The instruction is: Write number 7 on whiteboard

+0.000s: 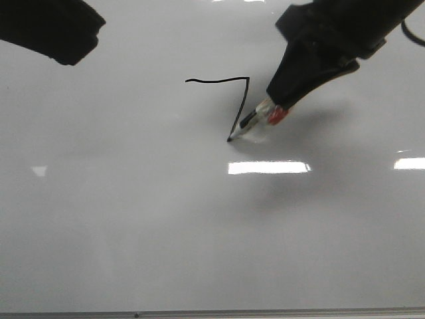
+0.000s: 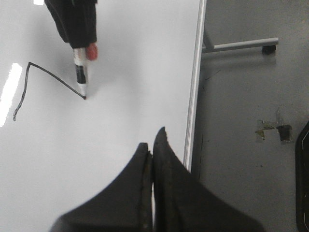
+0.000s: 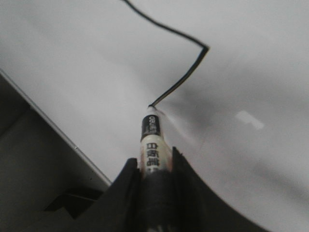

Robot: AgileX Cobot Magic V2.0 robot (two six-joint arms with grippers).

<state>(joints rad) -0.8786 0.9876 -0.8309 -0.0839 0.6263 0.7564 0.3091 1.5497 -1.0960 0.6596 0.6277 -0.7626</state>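
Number 7 [image 1: 229, 100] looks nearly drawn on your whiteboard [image 1: 133, 232]; right tool [image 1: 282, 109] clamps marker [image 1: 255, 119], left tool [image 2: 152, 145] closed empty.

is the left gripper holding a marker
No, the left gripper is shut with nothing in it; the marker sits in the right gripper.

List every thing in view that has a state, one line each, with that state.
marker: held in the right tool, tilted, tip touching the board at the stroke's end.
number 7: top stroke and slanted downstroke drawn.
whiteboard: flat, glossy, bearing only that figure.
right tool: shut on the marker.
left tool: shut, holding nothing, off the board.
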